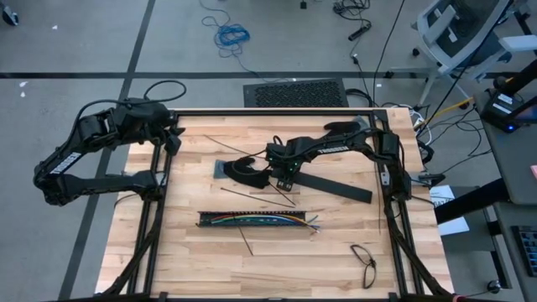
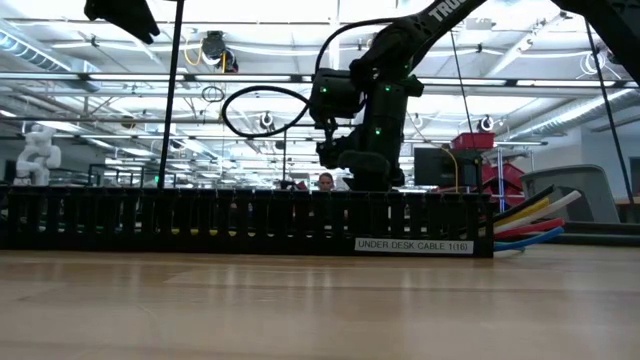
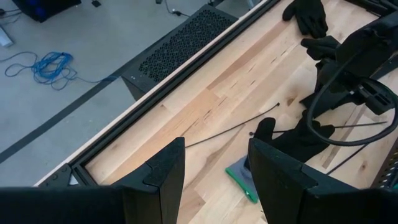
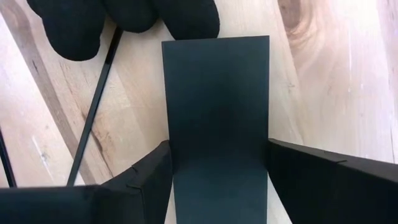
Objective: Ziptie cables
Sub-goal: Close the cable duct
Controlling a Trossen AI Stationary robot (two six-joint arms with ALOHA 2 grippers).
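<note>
The cables (image 1: 252,221) lie in a long black slotted tray (image 1: 256,220) near the table's middle. Their coloured ends (image 2: 530,225) stick out of the tray's right end. Farther back a flat black bar (image 1: 336,186) rests on the wood, slanting toward the right. My right gripper (image 1: 284,178) points down over the bar's left end and is shut on it (image 4: 217,144). My left gripper (image 1: 174,138) waits raised at the far left corner, open (image 3: 216,146) with nothing between its fingers. My right gripper has the flat black bar between its two fingers, one on each long edge (image 4: 169,155), close to the bar's left end (image 4: 214,46). The fingers come from above, pointing down, and lie across the bar. The bar lies flat on the table.
Thin black zip ties lie loose on the wood (image 1: 256,197) (image 1: 245,242) (image 4: 93,112). A black glove (image 1: 239,168) and a grey-green pad (image 1: 220,168) sit just left of my right gripper. A thin black loop (image 1: 362,262) lies near the front right corner.
</note>
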